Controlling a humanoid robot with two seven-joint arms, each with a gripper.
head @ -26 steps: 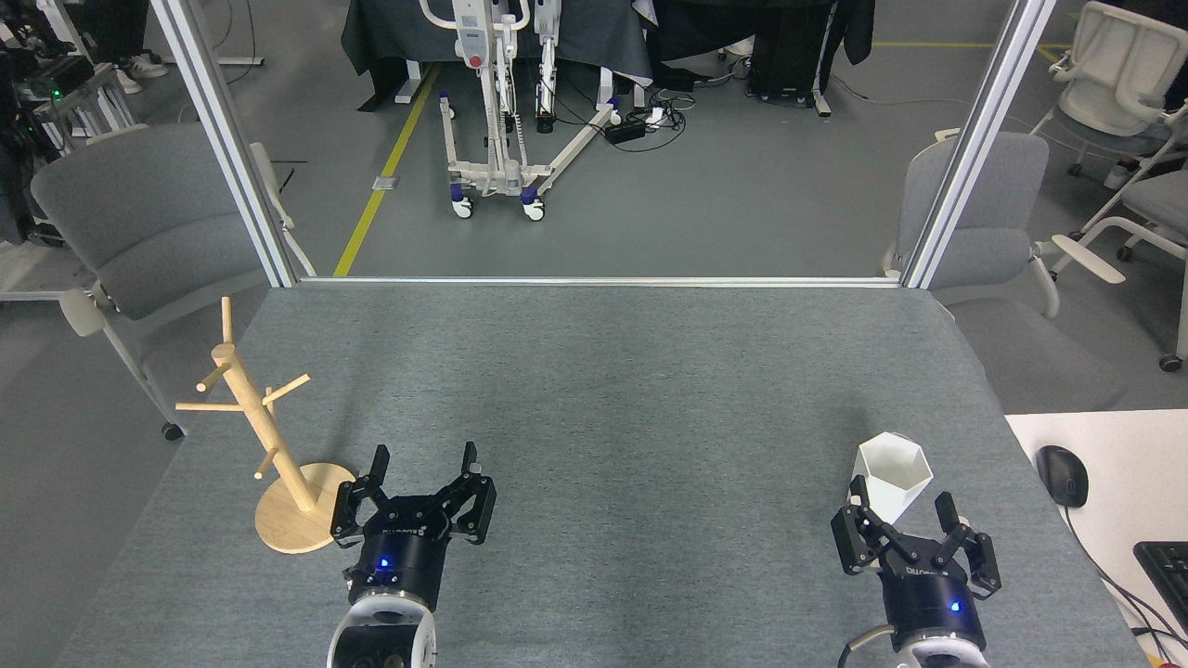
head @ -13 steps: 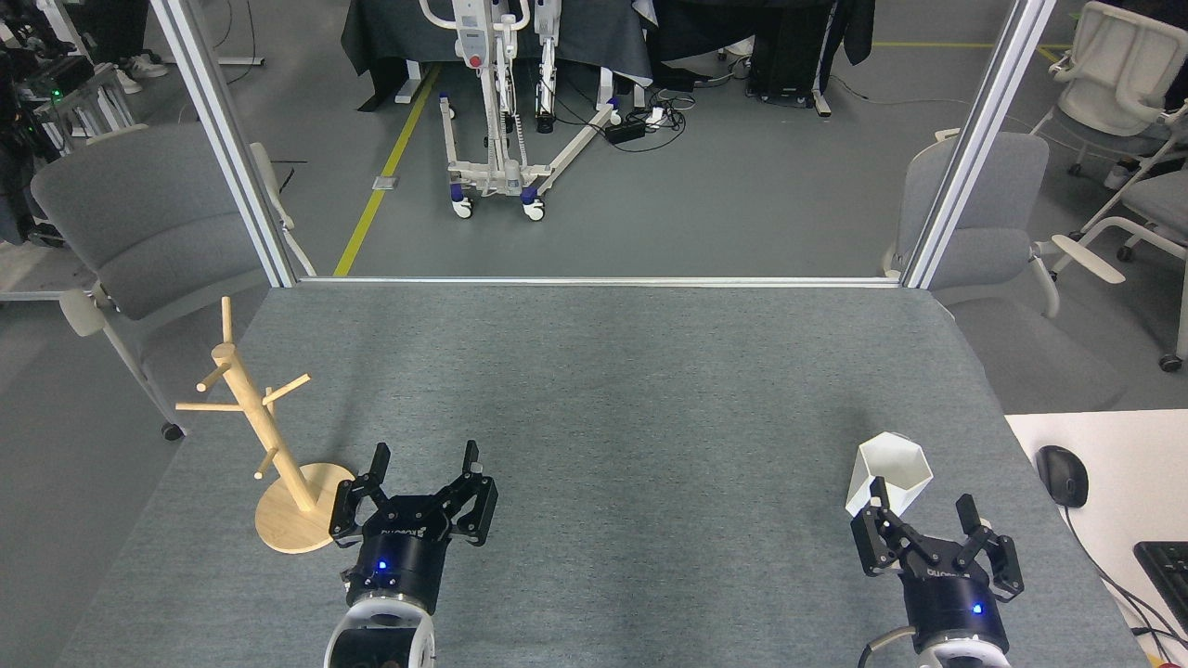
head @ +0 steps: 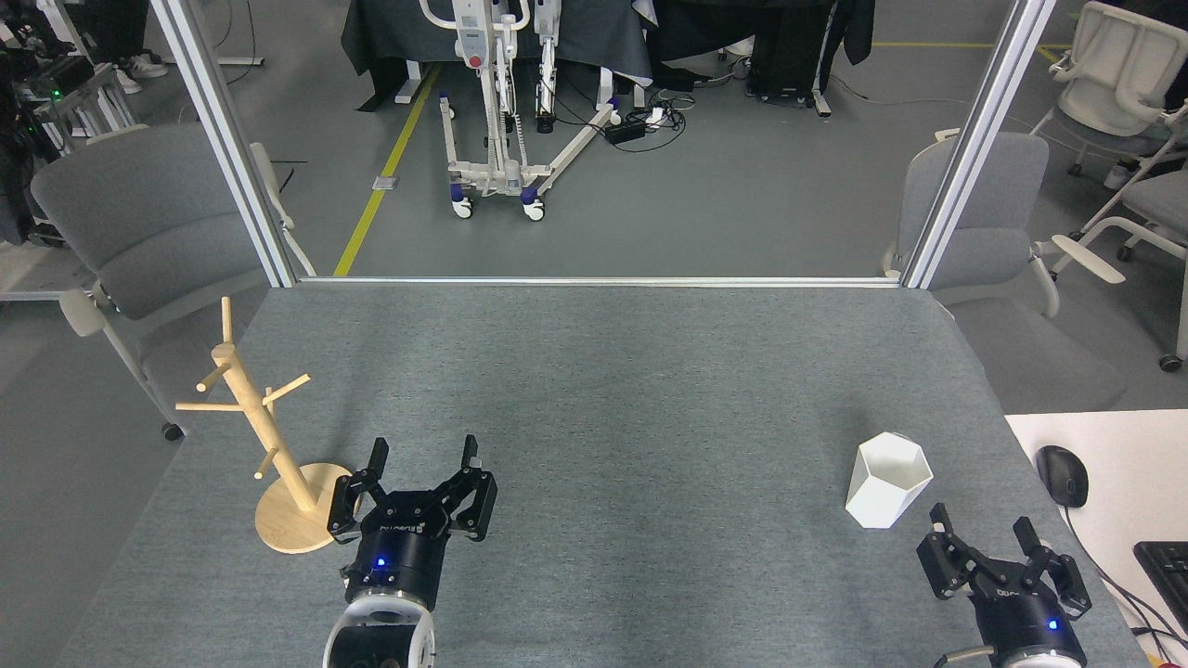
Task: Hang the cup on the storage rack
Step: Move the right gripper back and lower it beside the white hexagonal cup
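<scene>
Grey felt-like cloth covers the table that fills the head view, the only view given. Near its right edge the plain white faceted cup with a hexagonal rim stands on the cloth, mouth up and leaning a little to the right, its walls tapering down to the base; its handle tab cannot be made out from this side. On the far left side of the table stands the light wooden storage rack with a round disc base, an upright post and thin pegs angled upward; all its pegs are bare. Cup and rack are well apart, at opposite sides of the table.

From the near edge, left of centre, comes the left gripper, black with a blue light on its wrist, its two fingers spread wide with nothing between them. It sits just right of the rack's disc base, its knuckle overlapping the disc's rim in this view.

At the near right corner is the right gripper, also black with a blue light, its fingers parted and holding nothing. It is near the cup, on its near right side, and clear of it.

Right of the cloth, a white desk carries a black computer mouse and the corner of a black keyboard.
</scene>
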